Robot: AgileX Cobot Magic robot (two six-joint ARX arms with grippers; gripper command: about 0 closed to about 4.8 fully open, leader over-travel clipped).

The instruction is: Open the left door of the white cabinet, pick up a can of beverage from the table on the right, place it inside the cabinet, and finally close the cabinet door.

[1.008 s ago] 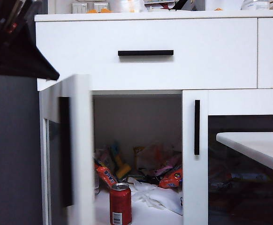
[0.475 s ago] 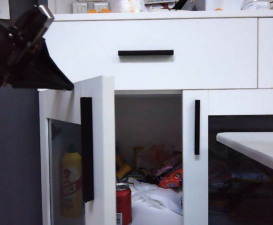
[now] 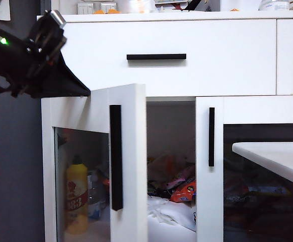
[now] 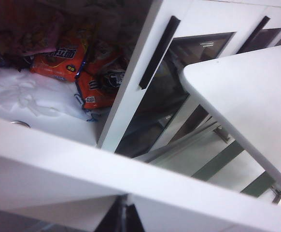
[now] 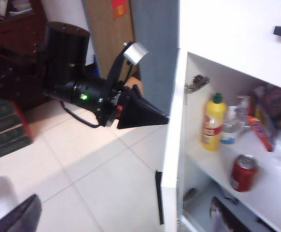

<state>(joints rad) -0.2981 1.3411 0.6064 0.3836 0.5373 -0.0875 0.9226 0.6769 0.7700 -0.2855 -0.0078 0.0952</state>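
Left hand (image 5: 165, 116) shut by left door (image 3: 124, 161); right hand (image 5: 121, 217) open; one can of beverage (image 5: 243, 172).

A yellow bottle (image 5: 213, 122) with a green cap is seen upright on the shelf beside a clear spray bottle (image 5: 233, 126), near orange snack packets (image 4: 63, 60) and crumpled white plastic (image 4: 20, 94).

Red can (image 5: 243, 172) stands inside cabinet (image 3: 187, 60), door (image 3: 98, 166) ajar.

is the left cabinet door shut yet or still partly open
Partly open. The left door stands angled out from the white cabinet, leaving a gap that shows the shelf. The left gripper, shut, is at its top edge.
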